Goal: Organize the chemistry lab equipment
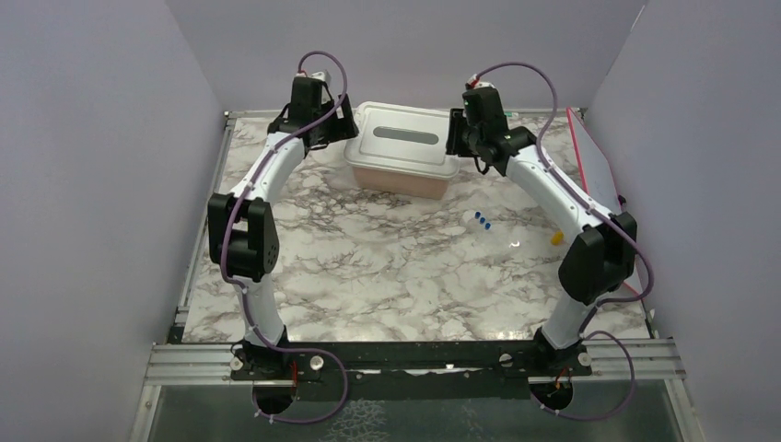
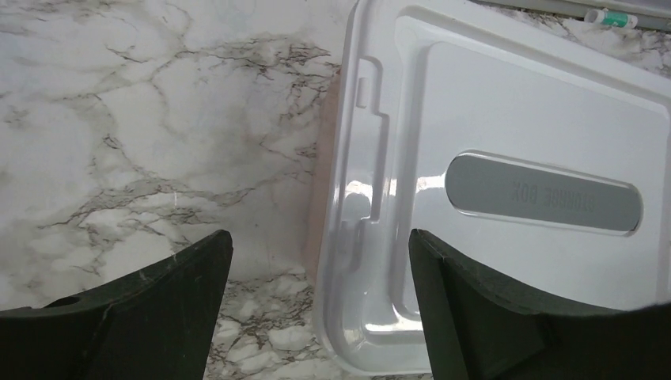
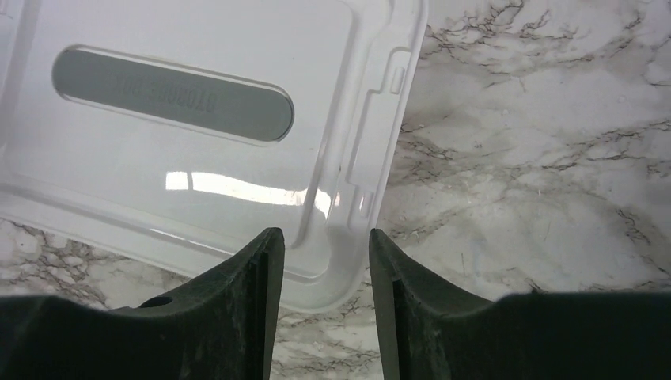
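We see the white lid [image 1: 405, 138] sitting on the pink tub [image 1: 401, 181], left tool [image 2: 318, 249] and right tool [image 3: 320, 241] both released at its ends, while tiny blue pieces [image 1: 483, 220] lie loose on the table [image 1: 368, 267] nearby, so tidying isn't finished.

White arms [image 1: 279, 168], black joints [image 1: 244, 235], purple cables [image 1: 321, 52].

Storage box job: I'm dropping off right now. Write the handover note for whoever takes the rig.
Left gripper: open over the lid's left end, holding nothing.
Right gripper: open over the lid's right end, holding nothing.
Things: the lid sits on the pink tub at the back; blue pieces and a yellow piece lie loose on the table.
Done: box looks closed; contents hidden.
Left: probably storing those loose pieces.
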### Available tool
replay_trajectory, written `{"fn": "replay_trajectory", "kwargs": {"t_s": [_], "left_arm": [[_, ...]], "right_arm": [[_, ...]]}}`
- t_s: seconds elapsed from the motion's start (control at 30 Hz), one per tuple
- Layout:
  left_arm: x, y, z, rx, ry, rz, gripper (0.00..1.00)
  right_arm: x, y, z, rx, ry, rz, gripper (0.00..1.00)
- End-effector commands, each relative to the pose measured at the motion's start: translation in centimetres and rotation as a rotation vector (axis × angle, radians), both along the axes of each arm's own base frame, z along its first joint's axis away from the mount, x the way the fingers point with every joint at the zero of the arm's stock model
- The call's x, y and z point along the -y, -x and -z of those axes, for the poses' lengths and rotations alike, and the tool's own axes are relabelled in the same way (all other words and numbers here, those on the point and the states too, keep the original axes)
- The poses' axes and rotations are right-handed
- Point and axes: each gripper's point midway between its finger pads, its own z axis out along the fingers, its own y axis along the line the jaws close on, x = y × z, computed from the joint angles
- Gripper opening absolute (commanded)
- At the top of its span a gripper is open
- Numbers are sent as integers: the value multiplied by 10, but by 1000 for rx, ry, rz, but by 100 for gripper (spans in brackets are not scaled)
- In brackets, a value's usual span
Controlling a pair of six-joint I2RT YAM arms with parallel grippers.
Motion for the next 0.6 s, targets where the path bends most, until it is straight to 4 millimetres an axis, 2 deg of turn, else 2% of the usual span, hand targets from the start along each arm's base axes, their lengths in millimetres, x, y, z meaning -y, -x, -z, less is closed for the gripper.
{"fn": "replay_trajectory", "kwargs": {"t_s": [0.0, 0.17, 0.37, 0.5, 0.57], "left_arm": [[-26, 21, -64, 112, -112, -18, 88], [-40, 67, -102, 167, -139, -34, 98], [-54, 139, -128, 248, -140, -37, 99], [-55, 193, -148, 339, -111, 9, 99], [-58, 219, -161, 389, -98, 16, 99]], "right_arm": [[12, 21, -49, 79, 11, -23, 48], [12, 59, -77, 117, -44, -113, 48], [21, 120, -118, 217, -112, -230, 51], [42, 164, -146, 302, -146, -231, 54], [56, 182, -151, 318, -153, -196, 54]]}}
